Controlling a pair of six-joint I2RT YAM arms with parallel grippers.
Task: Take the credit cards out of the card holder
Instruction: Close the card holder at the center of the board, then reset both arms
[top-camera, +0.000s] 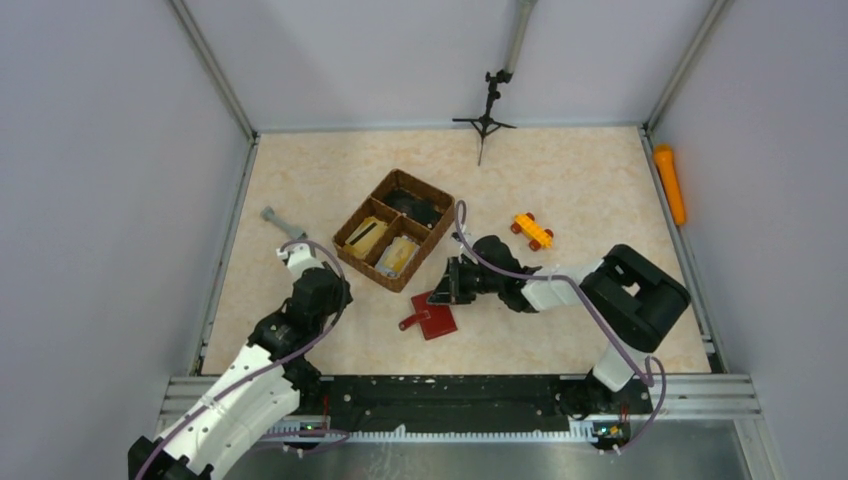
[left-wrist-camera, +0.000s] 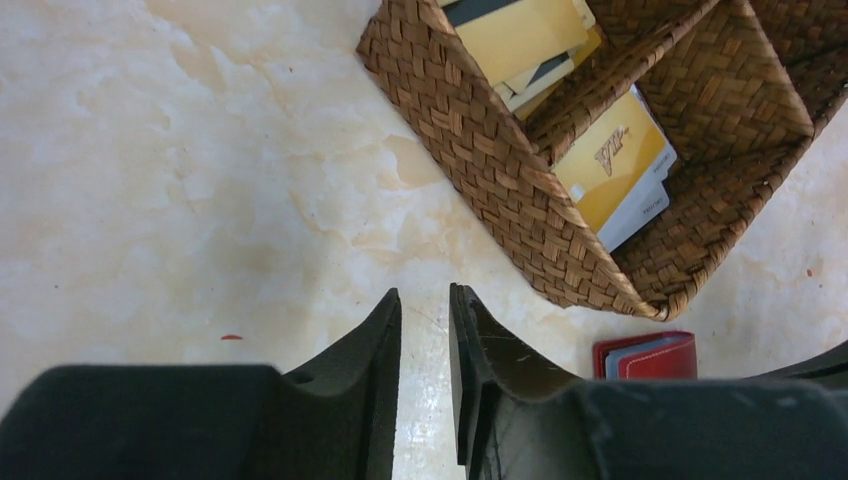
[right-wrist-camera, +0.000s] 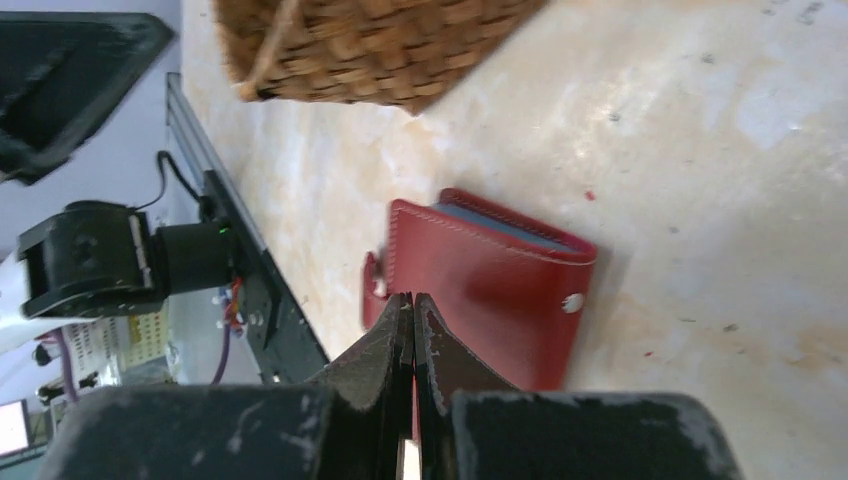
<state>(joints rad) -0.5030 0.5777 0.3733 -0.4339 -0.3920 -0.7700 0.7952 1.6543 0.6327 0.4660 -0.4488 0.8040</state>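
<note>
Pin the card holder (right-wrist-camera: 490, 290) with the clenched, empty right end effector (right-wrist-camera: 412, 302) — the left end effector (left-wrist-camera: 425, 300), slightly parted, should pinch the credit cards (right-wrist-camera: 505, 227).

The table (top-camera: 590, 180) was a pale, marbled beige surface. At the centre of the top view sat a brown woven basket (top-camera: 366, 204). Just below it, near its lower corner, lay the dark red card holder (top-camera: 432, 318), flat on the surface. A small yellow toy car (top-camera: 532, 230) lay to the right of the basket and a grey tool (top-camera: 280, 220) to its left, while a black tripod (top-camera: 485, 122) stood at the upper edge.
</note>
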